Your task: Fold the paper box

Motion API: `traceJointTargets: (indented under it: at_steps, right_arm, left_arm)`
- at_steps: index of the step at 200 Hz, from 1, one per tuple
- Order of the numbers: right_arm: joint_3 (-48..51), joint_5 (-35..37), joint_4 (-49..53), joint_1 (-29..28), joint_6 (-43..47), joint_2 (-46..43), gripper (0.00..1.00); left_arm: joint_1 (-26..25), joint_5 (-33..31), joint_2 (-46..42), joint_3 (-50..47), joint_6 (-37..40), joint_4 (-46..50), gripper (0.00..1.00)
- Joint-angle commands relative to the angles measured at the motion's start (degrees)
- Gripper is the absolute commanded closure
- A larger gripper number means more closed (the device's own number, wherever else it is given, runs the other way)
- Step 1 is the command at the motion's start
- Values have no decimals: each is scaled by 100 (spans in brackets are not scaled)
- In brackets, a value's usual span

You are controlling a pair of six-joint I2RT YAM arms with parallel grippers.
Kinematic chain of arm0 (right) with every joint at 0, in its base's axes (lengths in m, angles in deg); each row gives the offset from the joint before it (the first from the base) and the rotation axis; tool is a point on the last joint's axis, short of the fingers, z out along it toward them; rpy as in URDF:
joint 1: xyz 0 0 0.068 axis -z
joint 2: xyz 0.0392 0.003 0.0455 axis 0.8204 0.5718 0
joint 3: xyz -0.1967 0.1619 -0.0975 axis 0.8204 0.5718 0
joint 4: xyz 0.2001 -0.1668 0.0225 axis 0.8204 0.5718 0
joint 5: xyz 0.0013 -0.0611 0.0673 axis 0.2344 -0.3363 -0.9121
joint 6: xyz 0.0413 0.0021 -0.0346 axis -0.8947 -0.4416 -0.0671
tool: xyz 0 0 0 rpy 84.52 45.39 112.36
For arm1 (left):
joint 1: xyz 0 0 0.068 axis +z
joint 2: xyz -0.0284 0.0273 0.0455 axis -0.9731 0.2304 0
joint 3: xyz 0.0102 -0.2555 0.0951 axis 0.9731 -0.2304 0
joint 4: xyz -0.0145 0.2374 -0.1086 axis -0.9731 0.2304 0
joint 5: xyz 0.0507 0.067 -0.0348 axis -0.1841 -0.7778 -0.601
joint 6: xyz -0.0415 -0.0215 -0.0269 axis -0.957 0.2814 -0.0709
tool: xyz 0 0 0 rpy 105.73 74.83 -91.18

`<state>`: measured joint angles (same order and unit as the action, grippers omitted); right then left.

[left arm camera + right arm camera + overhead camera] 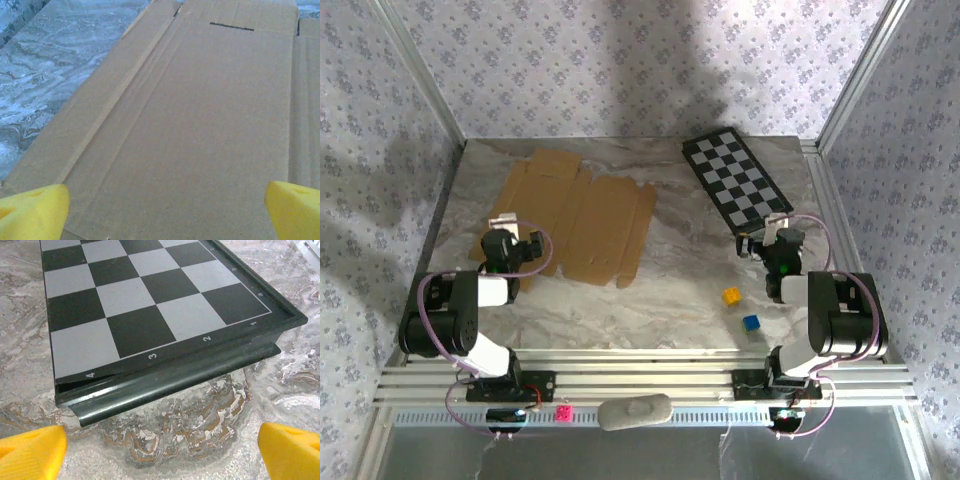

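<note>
Beneath the spread left hand (165,207) lies the unfolded paper box (200,110).

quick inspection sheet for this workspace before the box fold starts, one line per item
surface: marbled table, flat, no spills seen
job's things: paper box lying unfolded and flat, far left
clutter: checkered board far right; yellow cube and blue cube by the right arm; pink cube and grey pad on the front rails
grippers: left gripper open over the paper box's near end; right gripper open, facing the checkered board's near edge; both empty
cables: purple cables looped on both arms, no snag seen
surroundings: floral-papered walls, metal frame posts
</note>
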<state>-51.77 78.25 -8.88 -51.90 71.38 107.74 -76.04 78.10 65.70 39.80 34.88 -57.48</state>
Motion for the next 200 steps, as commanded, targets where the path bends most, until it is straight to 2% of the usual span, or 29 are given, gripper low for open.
traceJointTargets:
  at_steps: [1,168,179,200]
  right_arm:
    - [-181,89,-247,-56,-123,85,0]
    - [-148,110,-291,-58,-123,64,0]
    - [-105,267,-341,-82,-151,20,0]
    - [-66,1064,-132,-304,-170,-440,0]
  left_arm:
    - [13,152,104,164,110,-363,0]
    - [10,151,104,164,113,-368,0]
    - [14,83,65,135,78,-393,0]
    - [-8,-184,-459,33,17,-220,0]
